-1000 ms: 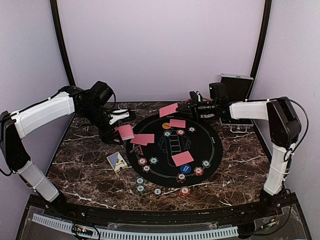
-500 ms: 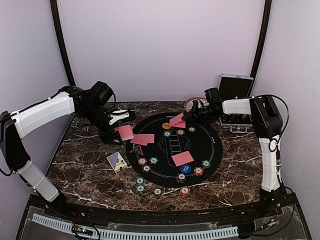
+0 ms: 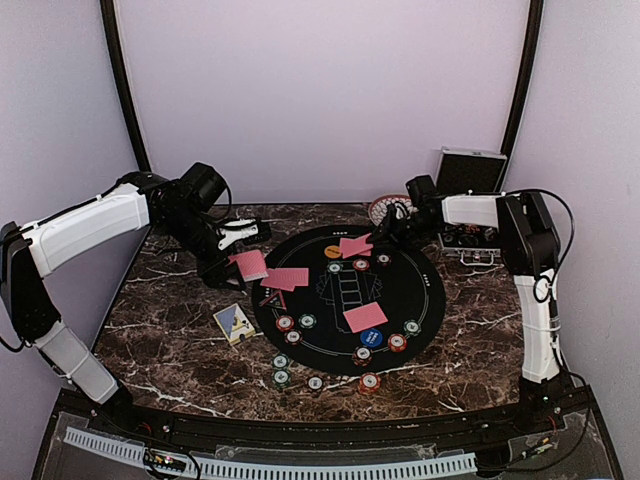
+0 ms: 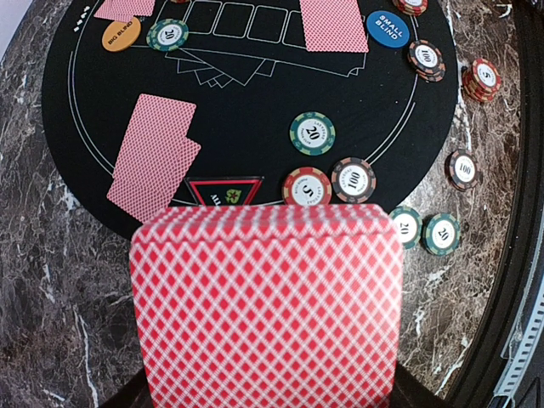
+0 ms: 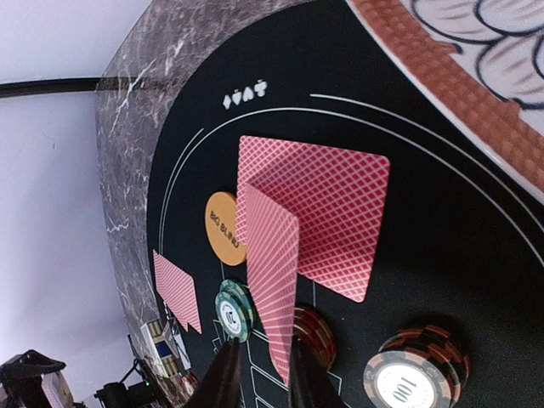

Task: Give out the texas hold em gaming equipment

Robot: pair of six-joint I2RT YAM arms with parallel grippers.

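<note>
My left gripper [image 3: 238, 262] is shut on a deck of red-backed playing cards [image 3: 250, 264] at the left edge of the black round mat [image 3: 345, 295]. In the left wrist view the deck [image 4: 265, 306] hides the gripper [image 4: 263, 401]. My right gripper [image 3: 383, 236] is letting go of one card [image 3: 355, 245] at the mat's far side. In the right wrist view this gripper [image 5: 265, 361] releases the tilted card [image 5: 272, 272] just above a card lying flat [image 5: 327, 221]. The orange big blind disc [image 5: 223, 228] lies beside it. Several chips [image 3: 297, 322] and a blue small blind disc [image 3: 371, 337] lie near the front.
Two overlapping cards [image 3: 288, 279] lie at the mat's left and a card pile [image 3: 365, 317] lies at its middle right. A patterned bowl [image 3: 388, 209] stands behind the right gripper, a silver case [image 3: 472, 180] at the back right. A card box [image 3: 234, 323] lies left of the mat.
My right gripper has drawn back to the right and lowered its card down over the flat card at the mat's far side. The left arm and deck have not moved.
</note>
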